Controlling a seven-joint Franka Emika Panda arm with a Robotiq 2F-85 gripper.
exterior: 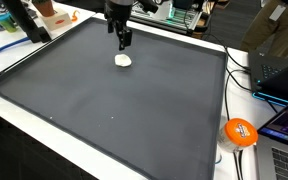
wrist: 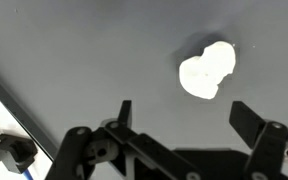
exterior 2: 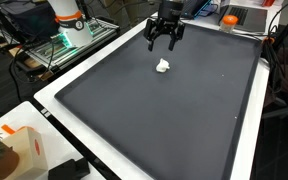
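Note:
A small white lumpy object (exterior: 123, 60) lies on the dark grey mat (exterior: 114, 100) near its far side; it also shows in the other exterior view (exterior 2: 163, 66) and in the wrist view (wrist: 207, 70). My gripper (exterior: 124, 42) hangs above the mat just beyond the white object, also seen from the other side (exterior 2: 164, 42). In the wrist view its two fingers (wrist: 184, 115) are spread wide with nothing between them, and the white object lies a little ahead of the fingertips. The gripper is open and empty.
An orange-lidded jar (exterior: 240, 132) and laptops (exterior: 284, 65) sit beside the mat with cables. A white-and-orange robot base (exterior 2: 66, 20) and a green-lit rack stand off the mat. A tan box (exterior 2: 19, 150) sits near one corner.

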